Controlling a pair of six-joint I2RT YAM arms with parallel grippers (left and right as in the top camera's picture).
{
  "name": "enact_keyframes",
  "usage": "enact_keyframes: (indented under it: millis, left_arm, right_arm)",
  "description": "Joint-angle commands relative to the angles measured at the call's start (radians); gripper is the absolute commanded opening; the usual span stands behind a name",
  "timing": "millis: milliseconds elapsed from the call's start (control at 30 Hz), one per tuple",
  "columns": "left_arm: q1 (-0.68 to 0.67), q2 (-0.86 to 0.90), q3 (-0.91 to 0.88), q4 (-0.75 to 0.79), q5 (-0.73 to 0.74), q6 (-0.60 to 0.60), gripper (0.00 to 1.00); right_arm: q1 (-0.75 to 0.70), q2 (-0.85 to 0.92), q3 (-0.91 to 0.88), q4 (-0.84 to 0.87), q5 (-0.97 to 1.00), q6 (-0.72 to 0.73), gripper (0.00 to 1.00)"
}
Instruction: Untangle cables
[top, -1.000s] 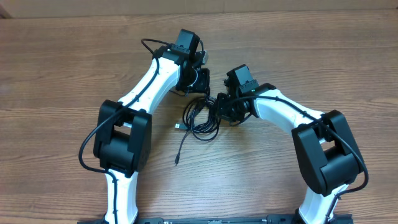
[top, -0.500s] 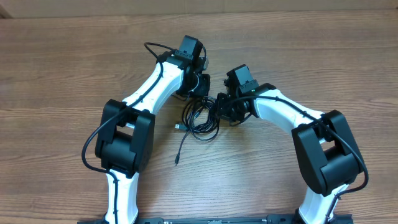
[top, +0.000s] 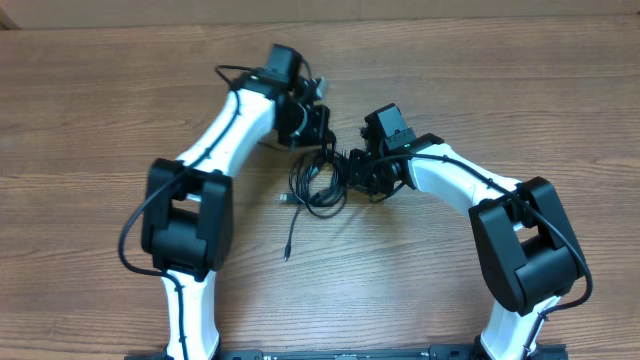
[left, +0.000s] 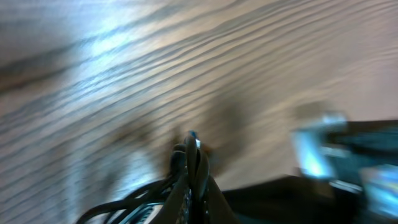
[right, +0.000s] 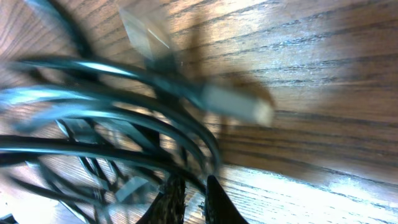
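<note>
Overhead, the cables lie coiled on the table between both grippers, with one loose strand trailing lengthwise toward the robot's base. Left gripper jaws are pressed together at the coil's far edge. Right gripper jaws sit narrowly apart among strands, and I cannot tell whether they grip.

left white-and-black jointed arm stretched forward | left black two-finger gripper pinched closed | right white-and-black jointed arm bent inward | right black two-finger gripper fingers stood nearly together
</note>
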Motion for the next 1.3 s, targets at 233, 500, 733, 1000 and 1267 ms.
enact_keyframes:
  millis: [233, 500, 733, 1000, 1267]
  left_arm:
    - [0.129, -0.012, 0.059, -0.036, 0.519, 0.066, 0.04]
    - [0.13, -0.012, 0.059, -0.195, 0.485, 0.276, 0.04]
    - [0.122, -0.012, 0.059, -0.247, 0.497, 0.264, 0.04]
    - [0.109, -0.011, 0.059, -0.283, 0.497, 0.177, 0.04]
    - [0.069, -0.011, 0.059, -0.286, 0.497, 0.076, 0.04]
  right_arm:
    - [0.0, 0.007, 0.0, 0.014, 0.016, 0.001, 0.16]
    - [-0.082, -0.066, 0.144, -0.216, -0.191, -0.287, 0.31]
    - [-0.094, -0.134, 0.194, -0.327, -0.298, -0.554, 0.56]
    - [-0.093, -0.134, 0.198, -0.297, -0.366, -0.673, 0.48]
    - [-0.047, -0.134, 0.197, -0.23, -0.362, -0.77, 0.47]
